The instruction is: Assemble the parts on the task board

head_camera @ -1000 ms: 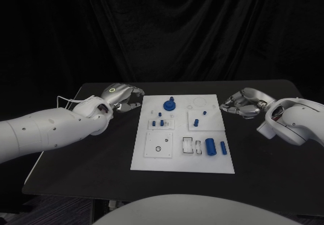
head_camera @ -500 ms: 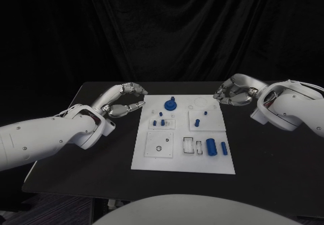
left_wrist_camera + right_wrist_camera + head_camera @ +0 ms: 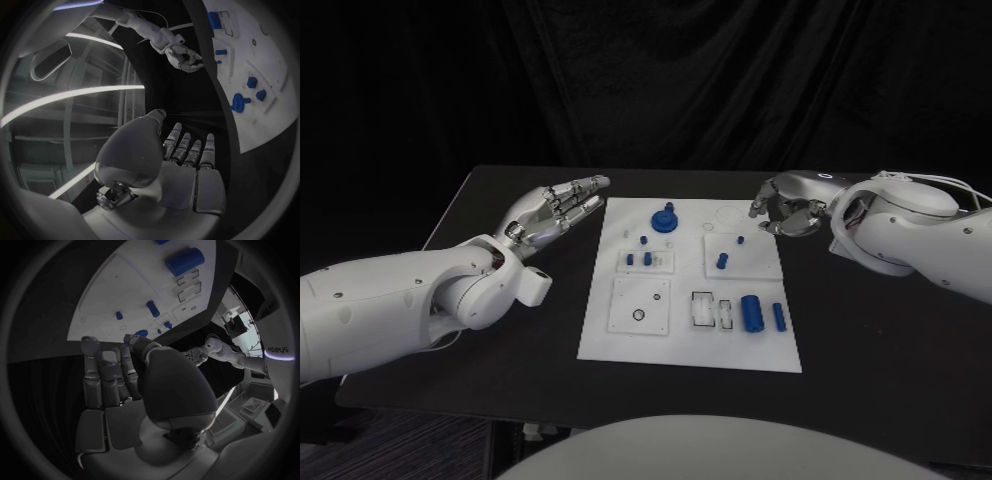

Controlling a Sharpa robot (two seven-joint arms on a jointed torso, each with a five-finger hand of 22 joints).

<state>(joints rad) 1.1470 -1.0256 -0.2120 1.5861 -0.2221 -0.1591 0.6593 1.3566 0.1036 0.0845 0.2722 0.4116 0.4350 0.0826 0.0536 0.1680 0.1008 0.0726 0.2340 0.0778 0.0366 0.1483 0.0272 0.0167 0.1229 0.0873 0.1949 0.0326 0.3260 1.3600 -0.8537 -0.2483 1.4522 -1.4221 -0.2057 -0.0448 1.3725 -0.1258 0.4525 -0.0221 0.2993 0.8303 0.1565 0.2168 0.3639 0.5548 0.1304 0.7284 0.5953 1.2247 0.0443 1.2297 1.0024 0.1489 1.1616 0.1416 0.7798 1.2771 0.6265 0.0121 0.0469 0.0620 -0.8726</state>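
Task board (image 3: 653, 345): lying flat in the middle of the tabletop (image 3: 877, 350), between the two hands, its long axis running away from the robot
Loose parts: a thick blue cylinder (image 3: 750, 311) and a thin blue rod (image 3: 777, 317) are lying on the near right part of the board, both pointing along the board's length; the blue knob (image 3: 664, 220) is standing at the far end
Nearer hand: the right hand (image 3: 788, 208) is hovering just off the board's far right edge, so it looks better placed for the cylinder and rod, which are lying toward the robot from it
Right fingers: curling inward and holding nothing
Left hand (image 3: 557, 212): hanging over bare tabletop just off the far left edge
Left fingers (image 3: 187, 150): lying straight and side by side, touching nothing
Judgement: no part is being grasped yet
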